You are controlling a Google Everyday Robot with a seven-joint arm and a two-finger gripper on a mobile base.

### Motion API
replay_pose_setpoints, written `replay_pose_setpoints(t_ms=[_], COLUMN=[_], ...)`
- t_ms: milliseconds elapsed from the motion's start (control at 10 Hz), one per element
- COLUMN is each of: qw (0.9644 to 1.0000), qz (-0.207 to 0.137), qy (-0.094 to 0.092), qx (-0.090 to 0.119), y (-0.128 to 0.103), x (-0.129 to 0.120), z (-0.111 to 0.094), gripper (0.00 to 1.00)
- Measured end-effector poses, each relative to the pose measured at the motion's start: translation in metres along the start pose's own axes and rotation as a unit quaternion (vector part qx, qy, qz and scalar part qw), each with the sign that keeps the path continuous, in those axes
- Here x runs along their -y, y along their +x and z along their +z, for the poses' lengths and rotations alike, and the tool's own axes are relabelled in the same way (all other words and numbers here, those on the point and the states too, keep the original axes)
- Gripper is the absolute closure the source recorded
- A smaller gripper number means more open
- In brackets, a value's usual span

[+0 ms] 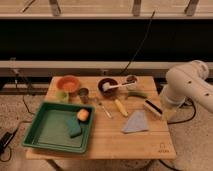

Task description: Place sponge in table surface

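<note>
The teal-green sponge (74,128) lies inside the green tray (47,134), at its right side, just below a round orange-yellow object (83,115). The tray sits on the left part of the light wooden table surface (115,142), which has a small dark logo (162,148) near its front right corner. My white arm (189,86) stands at the table's right edge. My gripper (169,111) is at its lower end, beside the table's right edge and far from the sponge.
On the table stand an orange bowl (68,84), a green cup (62,96), a metal cup (83,93) and a dark bowl with a white spoon (107,85). A yellow item (121,107), a grey-blue cloth (136,122) and a pale block with a black edge (152,107) lie there too.
</note>
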Motion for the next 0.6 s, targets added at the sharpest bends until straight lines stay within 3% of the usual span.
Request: replay_pose_setpoints(t_ms=[600], qw=[1.0000], qz=[-0.003], qy=[0.000], qx=[0.002], y=[-0.0001], x=[0.0007], z=[0.0000], gripper=[0.35])
